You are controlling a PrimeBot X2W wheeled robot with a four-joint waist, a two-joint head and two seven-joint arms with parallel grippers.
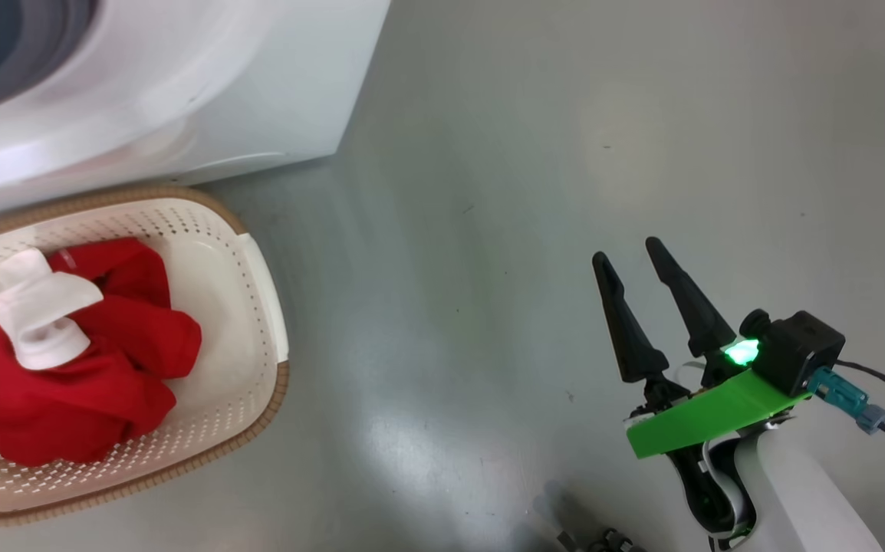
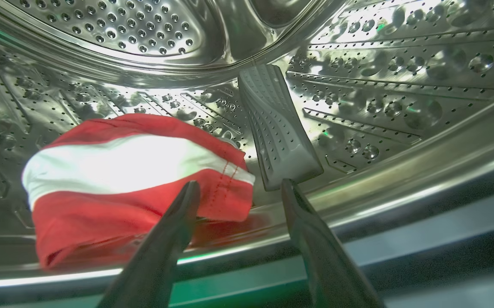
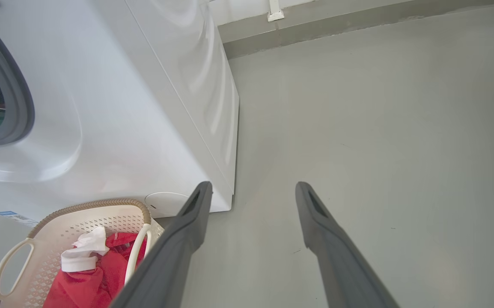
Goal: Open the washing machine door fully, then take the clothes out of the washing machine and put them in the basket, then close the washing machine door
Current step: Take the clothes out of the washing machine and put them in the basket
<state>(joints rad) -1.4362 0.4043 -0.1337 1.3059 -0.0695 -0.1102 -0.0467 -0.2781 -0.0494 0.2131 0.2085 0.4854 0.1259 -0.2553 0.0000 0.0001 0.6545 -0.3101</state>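
Clothes (image 2: 135, 171): red fabric w/ white band, bunched in drum (image 2: 379, 107)

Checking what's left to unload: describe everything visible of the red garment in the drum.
The red garment is a crumpled bundle of bright red cloth with a broad white band and a stitched seam near its right edge. It lies on the perforated steel drum near the front lip, beside a grey ribbed paddle. The open left gripper points at it.

Head camera high above basket (image 1: 216, 268); left wrist close inside drum (image 2: 358, 98); right wrist low, same basket.
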